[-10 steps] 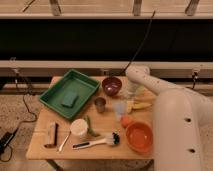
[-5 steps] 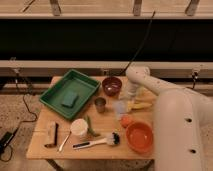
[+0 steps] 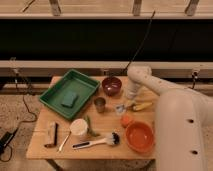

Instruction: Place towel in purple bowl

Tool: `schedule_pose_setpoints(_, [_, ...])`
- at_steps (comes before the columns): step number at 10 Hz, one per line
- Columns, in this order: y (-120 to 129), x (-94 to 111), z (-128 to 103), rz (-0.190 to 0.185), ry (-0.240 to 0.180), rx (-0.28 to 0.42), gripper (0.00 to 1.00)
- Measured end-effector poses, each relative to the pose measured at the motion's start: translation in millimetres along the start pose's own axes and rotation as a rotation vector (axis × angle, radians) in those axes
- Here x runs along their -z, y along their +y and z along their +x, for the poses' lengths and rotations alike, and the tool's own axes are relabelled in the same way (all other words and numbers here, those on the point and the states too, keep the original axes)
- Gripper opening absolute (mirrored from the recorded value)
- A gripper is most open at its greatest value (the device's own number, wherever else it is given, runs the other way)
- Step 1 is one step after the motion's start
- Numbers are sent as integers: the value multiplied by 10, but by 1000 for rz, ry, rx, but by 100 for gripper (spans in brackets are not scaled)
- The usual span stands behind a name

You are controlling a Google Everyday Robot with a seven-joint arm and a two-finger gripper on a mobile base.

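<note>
Table (image 3: 107,125): a light wooden top, crowded with kitchen things, with a dark wall and a rail behind it.
Arm (image 3: 165,92): white and thick. It comes in from the right, bends above the back edge of the table and drops down toward the middle right.
Gripper (image 3: 126,102): low over the table, just right of the purple bowl, near a small clear cup and a yellow piece.
Gripper's grasp: I cannot tell from here whether it is spread or pressed together, and I see nothing held in it.
Towel (image 3: 70,100): a small folded teal pad lying flat in the green tray, toward the near side, well apart from the gripper.
Green tray (image 3: 80,86): set at an angle on the left back part of the table, with only the towel in it.
Purple bowl (image 3: 111,86): dark and round, upright near the back edge, between the tray and the arm.
Metal cup (image 3: 100,104): upright, just in front of the purple bowl.
Small clear cup (image 3: 120,108): right of the metal cup, beside the gripper.
Yellow piece (image 3: 142,106): lies flat to the right of the gripper.
Orange bowl (image 3: 139,136): large, at the front right corner.
White cup (image 3: 78,127): in front, near the middle.
Brush (image 3: 95,143): white handle, dark bristles, lying along the front edge.
</note>
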Motion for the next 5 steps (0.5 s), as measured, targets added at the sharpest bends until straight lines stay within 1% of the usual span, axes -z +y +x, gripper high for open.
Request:
schedule_pose_setpoints(1, [-3, -1, -7, 0, -1, 0, 0])
schedule_pose_setpoints(2, [-29, 44, -25, 13, -2, 10, 0])
schedule_pose_setpoints(3, [-60, 145, -32, 36, -3, 20, 0])
schedule_pose_setpoints(4, [-75, 268, -41, 53, -2, 30, 0])
schedule_pose_setpoints(5, [-113, 540, -73, 89, -3, 47, 0])
